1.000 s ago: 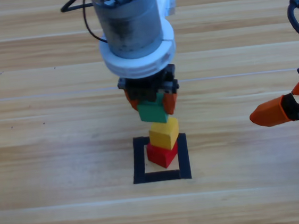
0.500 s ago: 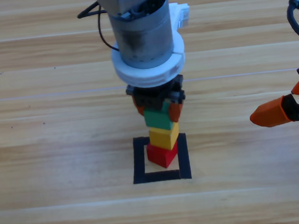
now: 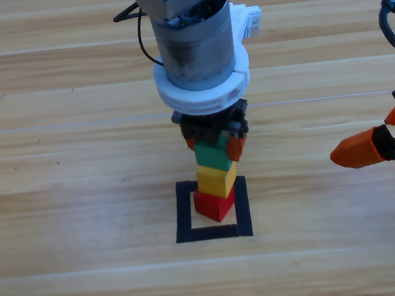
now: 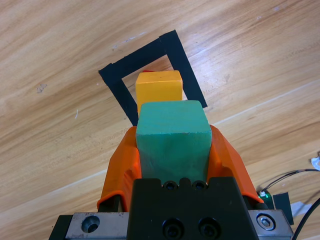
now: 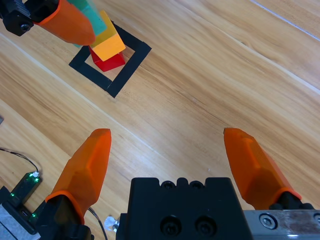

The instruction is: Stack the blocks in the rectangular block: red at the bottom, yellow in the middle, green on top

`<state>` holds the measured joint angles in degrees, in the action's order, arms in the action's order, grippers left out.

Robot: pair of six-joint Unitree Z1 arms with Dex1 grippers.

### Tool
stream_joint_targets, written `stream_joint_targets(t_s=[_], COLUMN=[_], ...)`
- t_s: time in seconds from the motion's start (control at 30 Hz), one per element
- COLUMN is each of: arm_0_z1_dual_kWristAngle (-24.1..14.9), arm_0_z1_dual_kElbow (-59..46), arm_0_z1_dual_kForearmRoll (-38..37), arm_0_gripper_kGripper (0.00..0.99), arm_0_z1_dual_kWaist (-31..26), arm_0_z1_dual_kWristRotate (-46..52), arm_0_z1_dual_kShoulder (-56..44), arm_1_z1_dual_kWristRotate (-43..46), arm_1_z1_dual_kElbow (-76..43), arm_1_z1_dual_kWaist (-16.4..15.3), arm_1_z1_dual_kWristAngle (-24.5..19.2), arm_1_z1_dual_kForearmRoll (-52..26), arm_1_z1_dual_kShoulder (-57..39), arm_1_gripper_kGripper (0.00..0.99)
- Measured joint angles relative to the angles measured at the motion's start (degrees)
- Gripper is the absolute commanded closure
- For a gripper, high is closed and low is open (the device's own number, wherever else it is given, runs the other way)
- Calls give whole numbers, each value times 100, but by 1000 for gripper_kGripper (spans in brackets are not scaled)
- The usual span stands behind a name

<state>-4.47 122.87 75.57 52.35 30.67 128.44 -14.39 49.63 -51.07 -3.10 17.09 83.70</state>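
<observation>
The left gripper (image 3: 213, 145) reaches in at a slant over the tape square, its smooth, pointed orange jaws pressed against two opposite flat sides of the green cube (image 4: 173, 136), which is matte, sharp-edged and plain on every face that shows. Directly beneath the jaws, the green cube sits on or just above the yellow cube (image 3: 217, 180); whether the two faces touch cannot be told. In the left wrist view the yellow cube (image 4: 159, 86) shows just beyond the green one, its top face flat and dull. Below that lies the red cube (image 3: 215, 205), the same small matte shape, resting on the table inside the rectangular block (image 3: 184, 213), a flat outline of black tape with squared corners and a slightly uneven edge. The three cubes form a column whose long axis stands upright, at an angle to the left gripper's own axis; the yellow cube looks turned a little against the red one, so the corners do not quite match. The table (image 3: 62, 204) is pale wood with long straight grain running across the high view. The right gripper (image 3: 380, 150) waits well off to the side of the column, its jaws spread wide with nothing between them, its glossy orange fingers (image 5: 85, 167) tapering to blunt points.
</observation>
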Motion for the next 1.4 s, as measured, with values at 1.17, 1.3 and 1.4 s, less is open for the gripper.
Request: stream_joint_targets(t_s=[1.17,1.3,1.4], arm_0_z1_dual_kWristAngle=[0,0,0], arm_0_z1_dual_kElbow=[0,17,24], arm_0_z1_dual_kForearmRoll=[0,0,0], arm_0_gripper_kGripper=[990,990,990], arm_0_z1_dual_kWaist=[-56,-56,-56], arm_0_z1_dual_kWristRotate=[-93,-114,-114], arm_0_z1_dual_kShoulder=[293,310,311], arm_1_z1_dual_kWristRotate=[19,19,19], arm_1_z1_dual_kElbow=[0,0,0], arm_1_z1_dual_kWaist=[0,0,0], arm_1_z1_dual_kWristAngle=[8,8,8], arm_1_z1_dual_kForearmRoll=[0,0,0], arm_1_z1_dual_kShoulder=[2,2,2], arm_1_gripper_kGripper=[0,0,0])
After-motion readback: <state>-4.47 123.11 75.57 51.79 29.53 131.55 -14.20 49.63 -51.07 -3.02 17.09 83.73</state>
